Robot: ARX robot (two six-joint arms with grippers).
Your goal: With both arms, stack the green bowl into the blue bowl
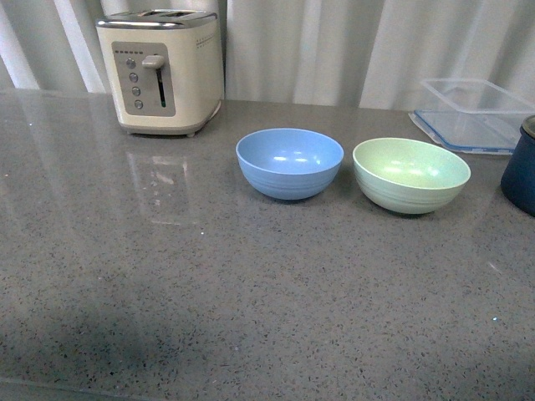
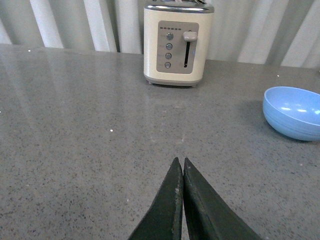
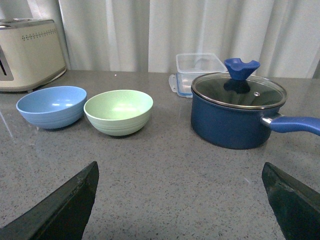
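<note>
The pale green bowl (image 1: 411,174) stands upright and empty on the grey counter, just right of the light blue bowl (image 1: 289,162), a small gap between them. Neither arm shows in the front view. My left gripper (image 2: 180,161) is shut and empty above bare counter, with the blue bowl (image 2: 293,112) well off to one side of it. My right gripper (image 3: 180,167) is open wide and empty, with the green bowl (image 3: 119,111) and blue bowl (image 3: 52,106) some way ahead of it.
A cream toaster (image 1: 162,70) stands at the back left. A clear plastic container (image 1: 471,114) sits at the back right. A dark navy lidded pot (image 3: 237,109) with a blue handle stands right of the green bowl. White curtains hang behind the counter (image 1: 209,284).
</note>
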